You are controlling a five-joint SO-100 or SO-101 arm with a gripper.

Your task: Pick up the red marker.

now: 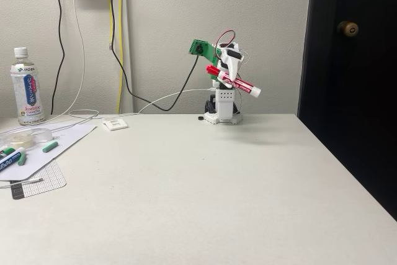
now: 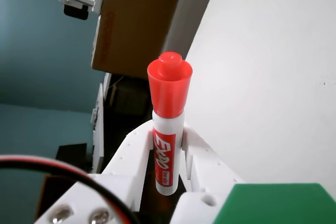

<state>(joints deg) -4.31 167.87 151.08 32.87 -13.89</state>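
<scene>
I see the red-capped, white-barrelled plastic marker (image 2: 169, 124) looking smooth and glossy between matt white plastic fingers (image 2: 210, 169). My off-white desk (image 1: 205, 197) looks smooth and matt. At its left edge stands a clear, glossy plastic bottle (image 1: 26, 88).

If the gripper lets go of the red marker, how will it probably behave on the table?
The red marker, held clear of the table in the gripper, looks stiff and light. Its round barrel would likely roll; the smooth plastic may slip.
</scene>
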